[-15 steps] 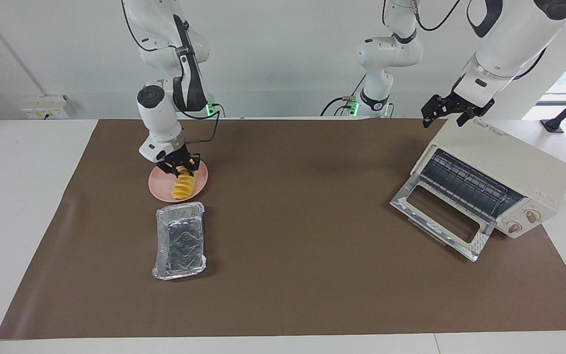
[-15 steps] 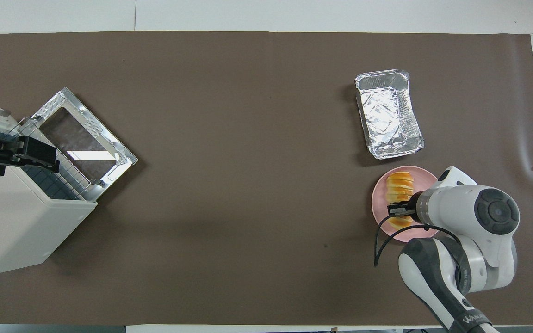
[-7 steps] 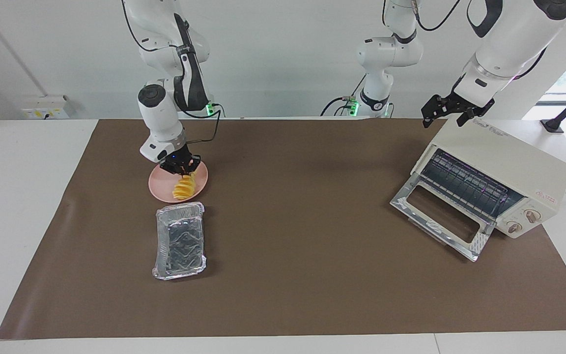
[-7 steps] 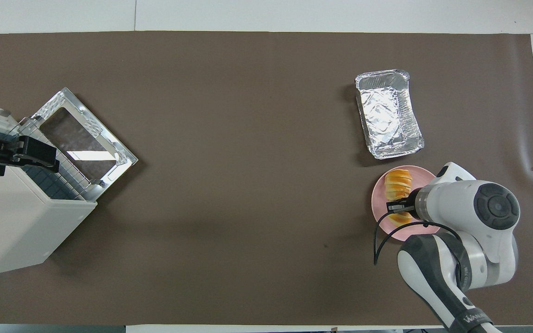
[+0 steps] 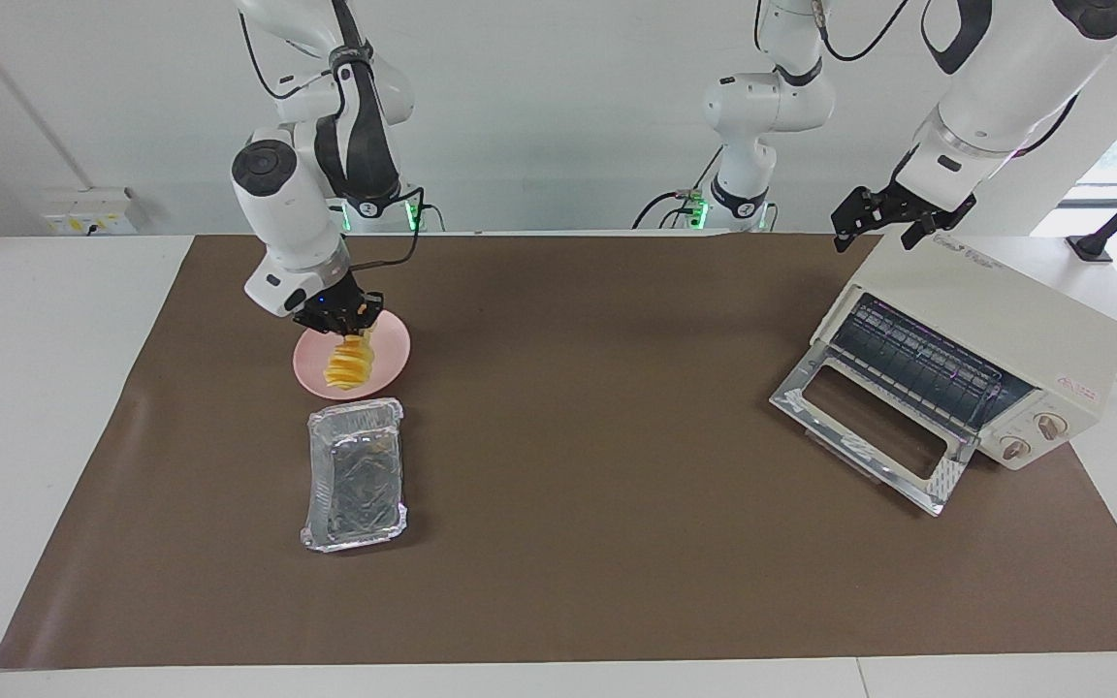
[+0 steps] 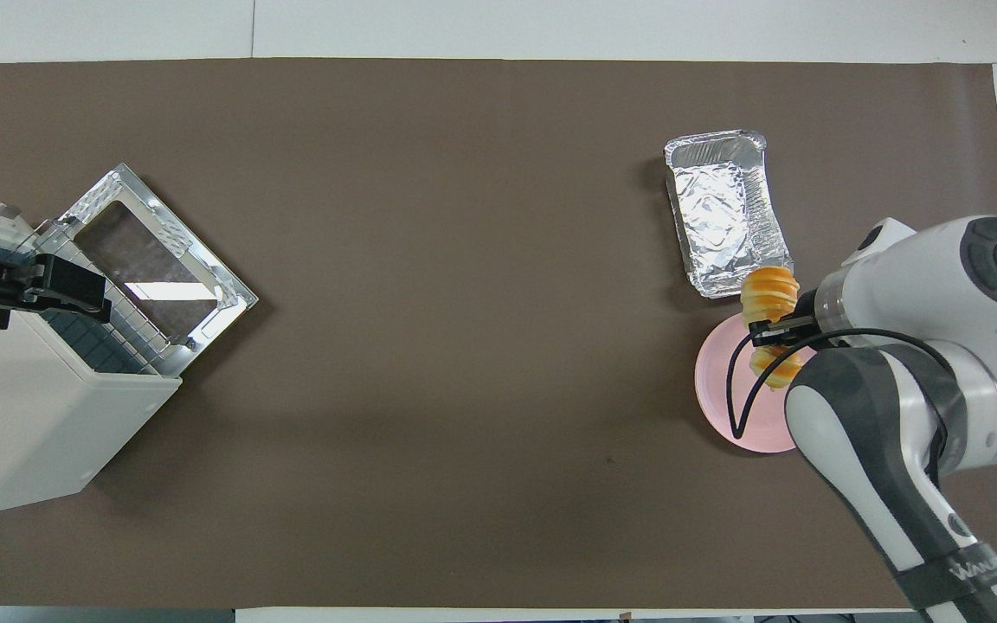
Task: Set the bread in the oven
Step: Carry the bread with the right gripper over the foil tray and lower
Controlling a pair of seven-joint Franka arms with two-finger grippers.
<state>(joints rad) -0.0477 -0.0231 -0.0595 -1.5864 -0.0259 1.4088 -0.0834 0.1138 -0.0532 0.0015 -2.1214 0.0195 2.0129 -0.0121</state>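
The right gripper (image 5: 343,318) is seen over the pink plate (image 5: 386,365), toward the right arm's end of the table, with its fingers clamped on the middle of the bread (image 5: 349,363). The bread is held lifted and lies about level in the grip, over the plate and clear of it. In the overhead view the bread (image 6: 768,295) is seen projecting from the right gripper (image 6: 777,333) over the plate's rim (image 6: 710,389). The left gripper (image 5: 893,217) is held over the oven's (image 5: 1024,320) top edge nearest the robots, at the left arm's end of the table, where this arm waits; its fingers are apart. The oven's glass door (image 5: 864,427) is folded down onto the brown mat (image 5: 597,485), and the wire rack (image 5: 917,364) is exposed inside. Farther from the robots than the plate, just beside it, an empty foil tray (image 5: 355,475) is laid on the mat. A wide stretch of bare mat is left between the plate and the oven door.
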